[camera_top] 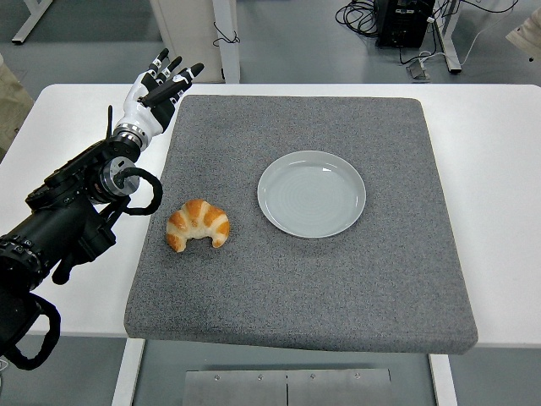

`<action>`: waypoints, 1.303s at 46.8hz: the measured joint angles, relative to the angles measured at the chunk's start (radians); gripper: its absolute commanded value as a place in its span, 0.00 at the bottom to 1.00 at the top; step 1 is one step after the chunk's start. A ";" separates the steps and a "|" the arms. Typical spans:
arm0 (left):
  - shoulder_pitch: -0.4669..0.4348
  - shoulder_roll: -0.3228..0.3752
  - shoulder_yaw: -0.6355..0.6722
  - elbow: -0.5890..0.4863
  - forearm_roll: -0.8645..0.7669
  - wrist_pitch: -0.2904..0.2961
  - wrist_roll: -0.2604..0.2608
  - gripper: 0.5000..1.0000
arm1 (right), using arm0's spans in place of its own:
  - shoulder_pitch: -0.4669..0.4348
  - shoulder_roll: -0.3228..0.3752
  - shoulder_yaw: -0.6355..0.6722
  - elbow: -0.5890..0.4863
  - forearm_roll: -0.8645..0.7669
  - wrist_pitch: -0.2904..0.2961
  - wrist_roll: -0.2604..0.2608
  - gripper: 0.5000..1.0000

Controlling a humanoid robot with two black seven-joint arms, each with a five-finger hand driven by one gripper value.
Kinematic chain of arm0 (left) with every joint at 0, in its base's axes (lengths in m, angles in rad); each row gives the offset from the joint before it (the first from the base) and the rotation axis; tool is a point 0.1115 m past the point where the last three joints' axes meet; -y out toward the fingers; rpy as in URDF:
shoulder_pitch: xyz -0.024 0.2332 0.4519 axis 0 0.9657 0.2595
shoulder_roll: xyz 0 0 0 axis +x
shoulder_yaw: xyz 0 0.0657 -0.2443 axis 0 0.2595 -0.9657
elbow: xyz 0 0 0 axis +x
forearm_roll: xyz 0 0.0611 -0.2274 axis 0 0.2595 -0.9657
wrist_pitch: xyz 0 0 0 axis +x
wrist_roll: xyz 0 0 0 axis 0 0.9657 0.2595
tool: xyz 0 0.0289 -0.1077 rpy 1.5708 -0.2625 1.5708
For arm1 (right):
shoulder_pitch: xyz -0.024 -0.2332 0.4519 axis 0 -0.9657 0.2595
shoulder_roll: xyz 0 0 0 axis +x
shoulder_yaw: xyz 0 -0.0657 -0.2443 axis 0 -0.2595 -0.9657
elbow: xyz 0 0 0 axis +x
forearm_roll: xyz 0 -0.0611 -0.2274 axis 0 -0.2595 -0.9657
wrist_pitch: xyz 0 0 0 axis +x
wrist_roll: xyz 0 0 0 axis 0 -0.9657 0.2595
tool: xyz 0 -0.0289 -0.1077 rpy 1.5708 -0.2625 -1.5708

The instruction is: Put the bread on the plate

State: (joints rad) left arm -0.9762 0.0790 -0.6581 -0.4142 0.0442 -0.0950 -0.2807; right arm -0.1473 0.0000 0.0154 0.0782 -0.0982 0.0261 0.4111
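One bare plate (pixel 311 194) on grey mat (pixel 321 288), croissant (pixel 198 224) lying beside it

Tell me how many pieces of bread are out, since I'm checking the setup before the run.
1. A single croissant lies on the grey mat, left of the empty plate and apart from it. Nothing in view could hide another.

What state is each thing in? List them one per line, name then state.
croissant: lying on the grey mat, left of the plate, not held.
plate: empty, flat on the mat, apart from the croissant.
grey mat: spread flat on the white table.
left hand: raised over the mat's far left corner, fingers extended, holding nothing.
right hand: out of view.
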 measured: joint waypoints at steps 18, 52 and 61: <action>0.000 0.004 -0.001 0.000 0.000 -0.001 0.000 0.94 | 0.000 0.000 0.000 0.000 0.000 0.000 0.000 1.00; -0.005 0.045 0.029 -0.072 0.017 -0.020 -0.035 0.94 | 0.000 0.000 0.000 0.000 0.000 0.000 0.000 1.00; -0.002 0.050 0.043 -0.082 0.017 -0.011 -0.021 0.94 | 0.000 0.000 0.000 0.000 0.000 0.000 0.000 1.00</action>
State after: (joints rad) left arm -0.9787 0.1294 -0.6150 -0.4960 0.0616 -0.1058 -0.3021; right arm -0.1473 0.0000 0.0156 0.0782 -0.0982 0.0261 0.4111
